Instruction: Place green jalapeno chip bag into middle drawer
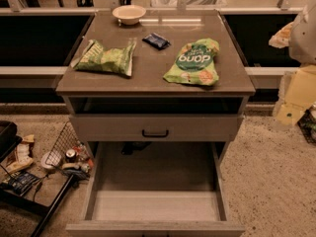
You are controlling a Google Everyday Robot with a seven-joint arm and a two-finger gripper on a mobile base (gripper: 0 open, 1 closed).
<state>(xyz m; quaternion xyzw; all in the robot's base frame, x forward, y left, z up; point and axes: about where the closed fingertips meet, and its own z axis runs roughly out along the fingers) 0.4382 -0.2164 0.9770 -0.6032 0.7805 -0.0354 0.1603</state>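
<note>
The green jalapeno chip bag [106, 57], pale green with white stripes, lies flat on the left of the cabinet top [148, 78]. The middle drawer [155, 205] is pulled far out at the bottom of the view, its pale floor bare. Above it is a shut grey drawer front with a black bar handle [155, 133]. My gripper is in view. A pale rounded shape [303, 33] at the right edge may be part of my arm.
A brighter green bag with white lettering [193, 62] lies on the right of the top. A small dark packet [156, 40] and a white bowl [129, 14] sit further back. A wire basket with clutter [66, 152] is on the floor at left. My yellow gripper fingers are at right.
</note>
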